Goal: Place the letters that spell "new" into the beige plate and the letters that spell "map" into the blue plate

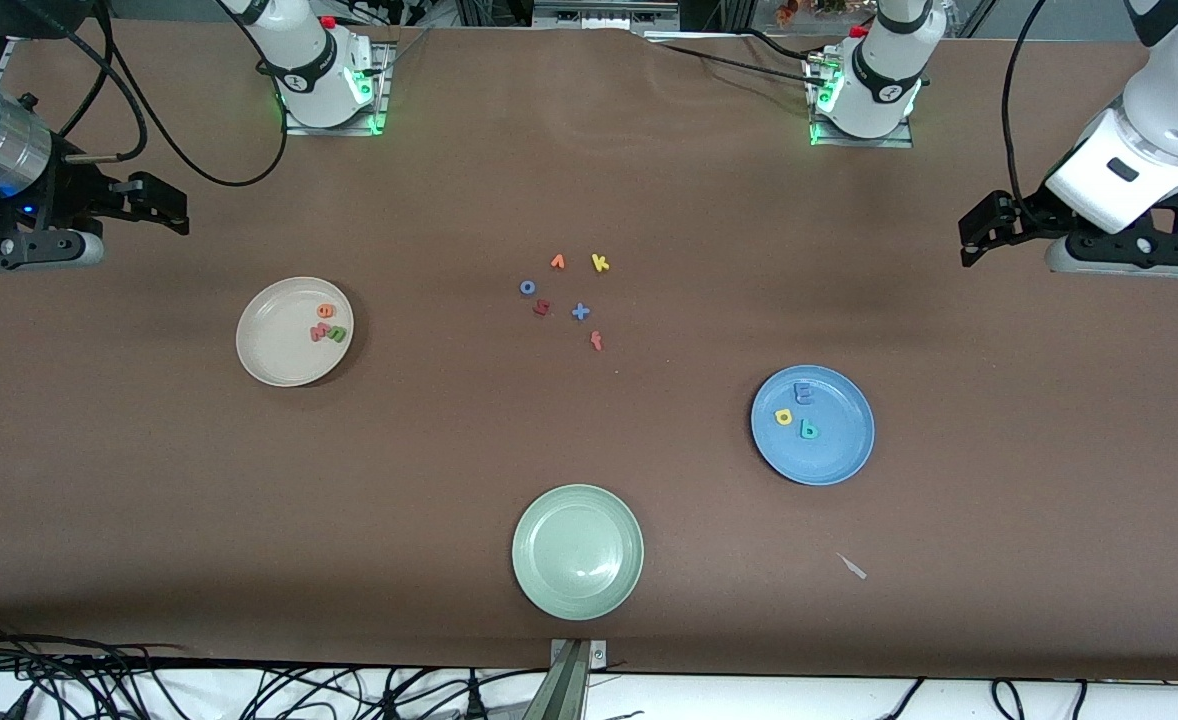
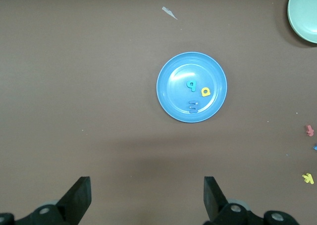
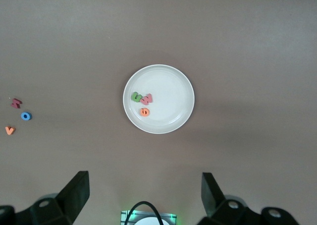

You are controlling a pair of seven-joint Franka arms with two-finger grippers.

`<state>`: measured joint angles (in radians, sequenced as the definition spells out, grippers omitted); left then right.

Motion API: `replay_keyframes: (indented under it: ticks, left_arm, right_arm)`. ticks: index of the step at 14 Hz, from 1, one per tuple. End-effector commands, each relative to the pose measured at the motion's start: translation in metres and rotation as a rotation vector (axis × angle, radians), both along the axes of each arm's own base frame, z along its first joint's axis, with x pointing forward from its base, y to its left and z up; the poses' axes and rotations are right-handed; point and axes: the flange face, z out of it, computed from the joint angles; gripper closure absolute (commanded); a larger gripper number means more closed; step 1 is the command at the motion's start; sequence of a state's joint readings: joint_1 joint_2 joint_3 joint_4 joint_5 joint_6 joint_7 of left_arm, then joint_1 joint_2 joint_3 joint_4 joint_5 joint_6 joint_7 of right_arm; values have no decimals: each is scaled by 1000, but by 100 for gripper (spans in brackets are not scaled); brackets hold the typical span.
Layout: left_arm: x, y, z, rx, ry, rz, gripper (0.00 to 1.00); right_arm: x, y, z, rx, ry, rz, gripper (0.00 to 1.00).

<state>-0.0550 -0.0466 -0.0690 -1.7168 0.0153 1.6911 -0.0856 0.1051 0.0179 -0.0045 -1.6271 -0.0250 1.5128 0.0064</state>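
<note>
**Both end effectors spread and empty, letters sorted onto two plates**

The left end effector [image 2: 146,200] hangs with its fingers wide apart and nothing between them, above the left arm's end of the worktop [image 1: 649,180]. The right end effector [image 3: 145,197] does the same above the right arm's end, jaws parted and empty.

The beige plate [image 1: 269,350] lies toward the right arm's end of the worktop. In it sit the orange "e" [image 1: 326,311], the salmon-red "w" [image 1: 319,332] and the green "n" [image 1: 337,333], clustered close together; the "w" and "n" lie side by side, touching or nearly so.

The blue plate [image 1: 839,450] lies toward the left arm's end, nearer the front camera than the beige plate. It holds the blue "m" [image 1: 804,392], the yellow "a" [image 1: 783,416] and the teal-green "p" [image 1: 809,430], near one another. The "m" lies turned on its side, its long axis running toward the robots' edge.
</note>
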Motion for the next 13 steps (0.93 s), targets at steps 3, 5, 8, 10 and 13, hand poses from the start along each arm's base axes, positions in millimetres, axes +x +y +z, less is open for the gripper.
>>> replay_keyframes:
  ticks: [3,5,8,10,13]
  left_arm:
    - [12,10,-5,19,30,-4,0]
    - [13,18,7,4,39,26,0]
    - [9,8,8,-11,64,42,0]
    - [8,7,10,-13,64,45,0]
    - [8,11,10,-11,68,45,0]
  right_arm:
    - [-2,-5,7,2,-45,-32,0]
    - [0,-10,5,6,-43,-43,0]
    - [-1,-11,5,7,-45,-44,0]
    - [0,-10,8,11,-57,-44,0]
    - [1,-10,8,12,-64,-43,0]
